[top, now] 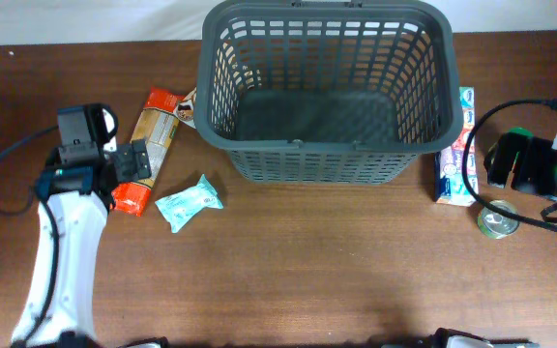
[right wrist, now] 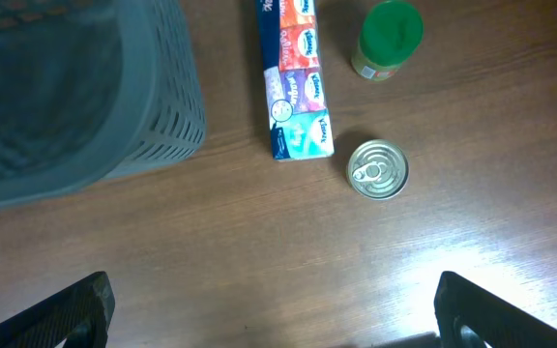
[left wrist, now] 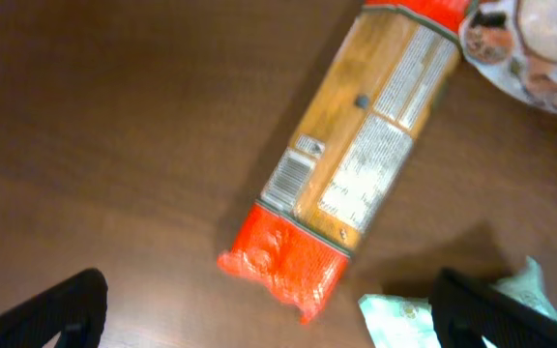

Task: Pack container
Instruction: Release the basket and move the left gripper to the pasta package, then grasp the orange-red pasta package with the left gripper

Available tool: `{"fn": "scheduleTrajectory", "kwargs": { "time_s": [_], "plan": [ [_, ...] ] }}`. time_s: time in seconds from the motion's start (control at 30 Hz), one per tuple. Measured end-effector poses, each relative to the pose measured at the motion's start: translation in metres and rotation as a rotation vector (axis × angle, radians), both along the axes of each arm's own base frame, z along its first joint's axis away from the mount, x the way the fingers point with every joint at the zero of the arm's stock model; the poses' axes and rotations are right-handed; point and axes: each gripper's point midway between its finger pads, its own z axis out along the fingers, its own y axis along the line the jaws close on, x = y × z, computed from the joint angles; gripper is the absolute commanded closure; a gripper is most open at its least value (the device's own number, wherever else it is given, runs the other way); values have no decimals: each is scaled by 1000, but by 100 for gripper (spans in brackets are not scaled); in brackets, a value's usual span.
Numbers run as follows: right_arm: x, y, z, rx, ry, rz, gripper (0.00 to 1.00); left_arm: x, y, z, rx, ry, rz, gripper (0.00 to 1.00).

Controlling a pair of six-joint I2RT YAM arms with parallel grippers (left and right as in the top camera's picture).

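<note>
Stiffness is to be expected of the container (top: 327, 162), a large dark grey basket of slotted plastic. It is judged light while unfilled, rigid enough not to be deformed, and likely to slide on the smooth surface (top: 307, 280) if knocked. If it must be moved, the thick rim is judged the best hold, since the lattice walls offer little to two fingers. It is set at the far middle of the surface. Its floor is seen bare, so nothing is packed yet.

The left hand (left wrist: 274, 319) is spread wide with nothing between its fingers. It is poised over the red end of a long pasta packet (left wrist: 356, 164), with a pale green wipes pack (top: 189, 203) just beside. The right hand (right wrist: 278, 319) is likewise spread and empty, above bare wood. Near it are seen a tin can (right wrist: 376, 170), a colourful carton (right wrist: 296, 87) just beside the basket's right wall, and a green-lidded jar (right wrist: 391, 39).
</note>
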Motion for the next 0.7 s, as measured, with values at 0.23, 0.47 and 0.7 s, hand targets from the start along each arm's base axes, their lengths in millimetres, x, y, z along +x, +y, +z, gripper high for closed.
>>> {"fn": "scheduleTrajectory", "kwargs": {
  "time_s": [0.23, 0.47, 0.7],
  "plan": [
    [0, 0, 0, -1, 1, 2, 1, 39, 10, -41, 14, 16, -98, 1],
    [0, 0, 0, -1, 1, 3, 1, 62, -7, -93, 0, 77, -214, 1],
    [0, 0, 0, -1, 1, 2, 1, 75, -18, -136, -46, 104, -277, 1]
  ]
}}
